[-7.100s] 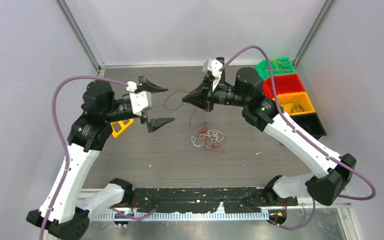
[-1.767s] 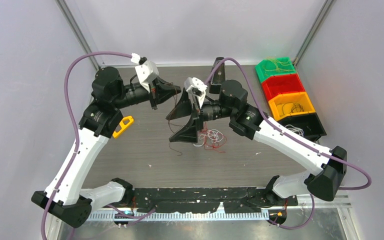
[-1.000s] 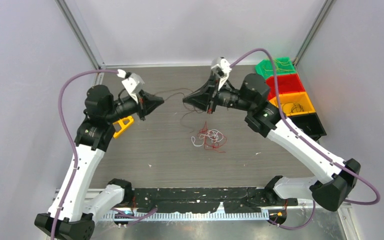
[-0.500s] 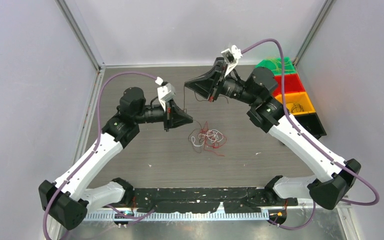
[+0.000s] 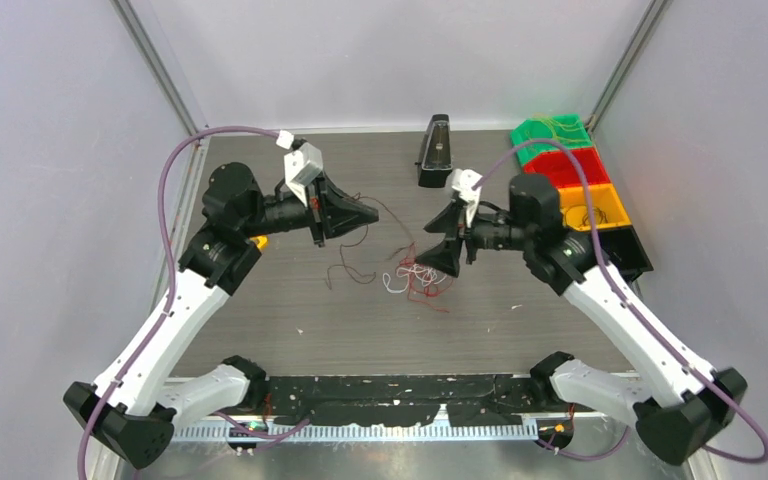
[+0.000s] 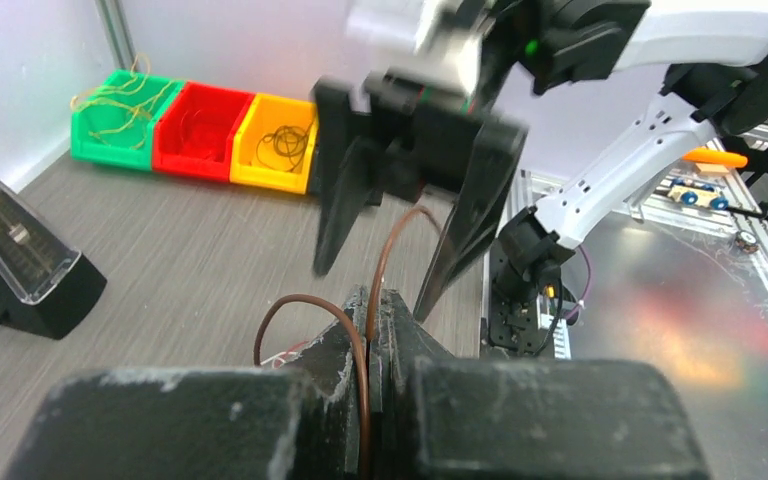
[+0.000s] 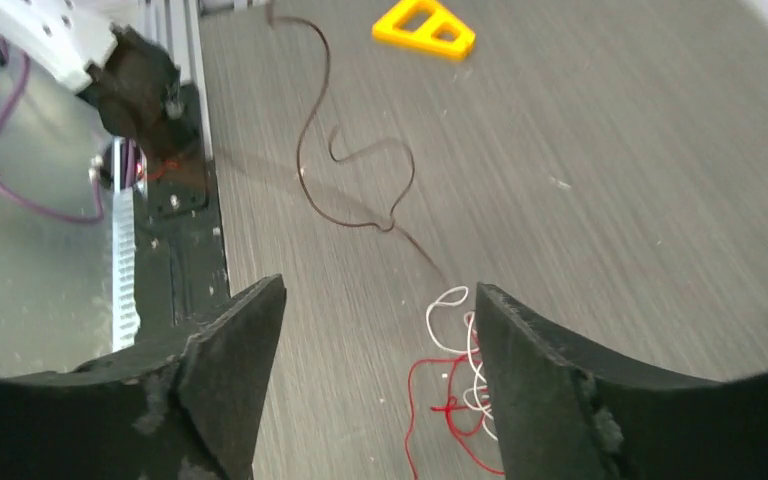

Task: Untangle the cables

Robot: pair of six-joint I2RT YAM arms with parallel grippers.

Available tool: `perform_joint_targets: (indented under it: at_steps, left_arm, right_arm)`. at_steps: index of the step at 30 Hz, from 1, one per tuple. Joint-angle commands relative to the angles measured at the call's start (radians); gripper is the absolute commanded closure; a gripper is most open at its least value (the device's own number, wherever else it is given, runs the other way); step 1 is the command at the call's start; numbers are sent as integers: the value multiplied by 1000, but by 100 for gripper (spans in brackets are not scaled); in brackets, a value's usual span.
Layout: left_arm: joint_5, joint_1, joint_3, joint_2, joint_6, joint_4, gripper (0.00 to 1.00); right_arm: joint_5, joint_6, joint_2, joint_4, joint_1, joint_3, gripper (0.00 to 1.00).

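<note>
- Cables [image 5: 418,278] lie on the grey wood-grain table [image 5: 290,320], the widest thing in view. They form a small tangle [image 7: 457,405] of red and white strands at mid-table.
- Left arm [image 5: 165,330] rises from the near left corner and bends inward. The right arm [image 5: 630,320] does likewise from the near right, so the two tools face each other over the table's middle.
- Four bins stand in a row along the far right edge: a green bin [image 5: 550,135], a red bin [image 5: 570,165], a yellow bin [image 5: 590,205] and a black bin [image 5: 628,250]. Thin wires show in the green and yellow ones.
- A black wedge-shaped case [image 5: 434,150] with a clear front stands at the far edge, left of the green bin.
- The right gripper [image 7: 380,290] stands open, jaws wide apart with nothing between them, high above the tangle.
- The left gripper [image 6: 370,320] is clamped tight on a dark brown cable [image 6: 385,255]. The cable arcs out of the closed jaws, and one curly length trails down to the table. Whether it joins the tangle cannot be told.
- A yellow triangle [image 7: 425,27] lies flat on the table near the left arm, well apart from the tangle.
</note>
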Motion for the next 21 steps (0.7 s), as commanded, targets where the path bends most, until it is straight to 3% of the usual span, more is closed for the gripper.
perform_joint_targets:
  at_steps: [1, 5, 10, 17, 21]
  left_arm:
    - [17, -3, 77, 41, -60, 48, 100]
    - [-82, -2, 123, 65, -92, 9, 100]
    - [2, -3, 100, 82, -212, 160, 100]
    - [149, -2, 95, 128, -234, 295, 100]
    - [167, -3, 109, 159, -329, 437, 100]
  right_arm:
    - [-23, -92, 98, -29, 14, 96, 19]
    - [30, 38, 80, 129, 28, 154, 2]
    - [-6, 177, 83, 294, 58, 178, 5]
    - [-219, 350, 172, 309, 60, 310, 5]
    - [-172, 368, 204, 313, 65, 281, 5]
